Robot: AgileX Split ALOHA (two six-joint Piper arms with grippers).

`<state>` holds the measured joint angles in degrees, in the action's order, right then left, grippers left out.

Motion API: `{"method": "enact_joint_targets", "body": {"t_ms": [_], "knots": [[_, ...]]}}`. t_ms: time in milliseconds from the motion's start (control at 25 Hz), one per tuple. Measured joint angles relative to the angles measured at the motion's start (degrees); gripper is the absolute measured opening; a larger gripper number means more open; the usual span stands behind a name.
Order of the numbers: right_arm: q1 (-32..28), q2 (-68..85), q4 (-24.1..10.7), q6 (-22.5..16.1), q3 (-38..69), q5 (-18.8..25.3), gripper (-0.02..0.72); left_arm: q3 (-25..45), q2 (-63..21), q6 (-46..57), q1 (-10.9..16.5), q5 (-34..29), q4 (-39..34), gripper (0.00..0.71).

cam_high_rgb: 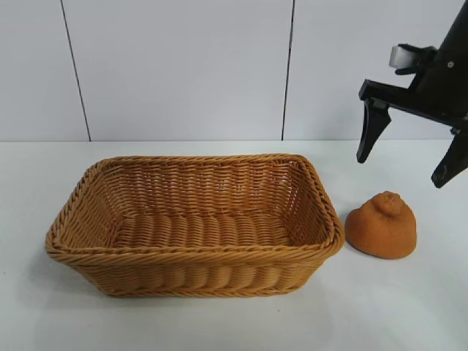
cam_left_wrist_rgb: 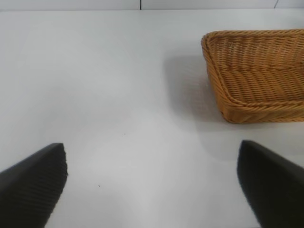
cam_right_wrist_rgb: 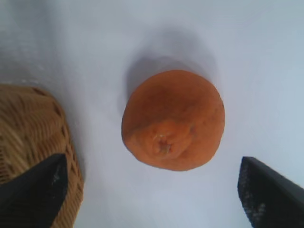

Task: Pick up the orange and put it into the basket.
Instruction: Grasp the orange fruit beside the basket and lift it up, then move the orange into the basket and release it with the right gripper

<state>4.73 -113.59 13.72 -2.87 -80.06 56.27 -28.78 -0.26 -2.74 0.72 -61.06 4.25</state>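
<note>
The orange (cam_high_rgb: pixel 382 226), dull orange-brown with a knobby bump on top, rests on the white table just right of the basket (cam_high_rgb: pixel 88 183). My right gripper (cam_high_rgb: pixel 402 170) hangs open in the air above and slightly right of the orange, its fingers pointing down and nothing between them. From the right wrist the orange (cam_right_wrist_rgb: pixel 173 119) lies straight below, between and beyond the two spread fingertips (cam_right_wrist_rgb: pixel 40 190), with the basket's corner (cam_right_wrist_rgb: pixel 28 123) beside it. The wicker basket holds nothing. My left gripper (cam_left_wrist_rgb: pixel 152 164) is open over bare table, with the basket (cam_left_wrist_rgb: pixel 256 71) off to one side.
A white table (cam_high_rgb: pixel 409 307) carries everything, backed by a pale panelled wall (cam_high_rgb: pixel 183 66). A narrow strip of table separates the orange from the basket's right wall. The left arm is outside the exterior view.
</note>
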Motion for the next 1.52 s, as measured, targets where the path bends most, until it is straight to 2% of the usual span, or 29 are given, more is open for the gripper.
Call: {"method": "enact_joint_targets", "body": {"t_ms": [240, 320, 400, 480, 560, 640, 800, 1120, 1320, 1520], "knots": [[0.0, -7.2, 0.0, 0.6, 0.0, -2.1, 0.659, 0.0, 0.0, 0.0, 0.0, 0.0, 0.0, 0.693], [0.0, -8.2, 0.1, 0.6, 0.0, -2.8, 0.610, 0.0, 0.0, 0.0, 0.0, 0.0, 0.0, 0.693], [0.0, -8.2, 0.1, 0.6, 0.0, -3.0, 0.492, 0.0, 0.0, 0.0, 0.0, 0.0, 0.0, 0.693], [0.0, -8.2, 0.1, 0.7, 0.0, -3.0, 0.345, 0.0, 0.0, 0.0, 0.0, -0.1, 0.0, 0.693], [0.0, -7.9, 0.1, 0.8, 0.0, -2.9, 0.168, 0.0, 0.0, 0.0, 0.0, -0.1, 0.0, 0.693], [0.0, -6.9, 0.1, 1.2, 0.0, -2.5, 0.036, 0.0, 0.0, 0.0, 0.0, -0.1, 0.0, 0.693], [0.0, -2.1, -0.1, 2.3, 0.0, -1.9, 0.034, 0.0, 0.0, 0.0, 0.0, -0.1, 0.0, 0.693], [0.0, 11.3, -0.1, 2.5, -0.1, 2.1, 0.034, 0.0, 0.0, 0.0, 0.0, -0.1, 0.0, 0.693], [0.0, 13.2, 0.9, 2.9, -0.1, 3.7, 0.034, 0.0, 0.0, 0.0, 0.0, -0.1, 0.0, 0.693], [4.7, 13.2, 2.9, 4.1, -0.1, 3.1, 0.034, 0.0, 0.0, 0.0, 0.0, -0.1, 0.0, 0.693]]}}
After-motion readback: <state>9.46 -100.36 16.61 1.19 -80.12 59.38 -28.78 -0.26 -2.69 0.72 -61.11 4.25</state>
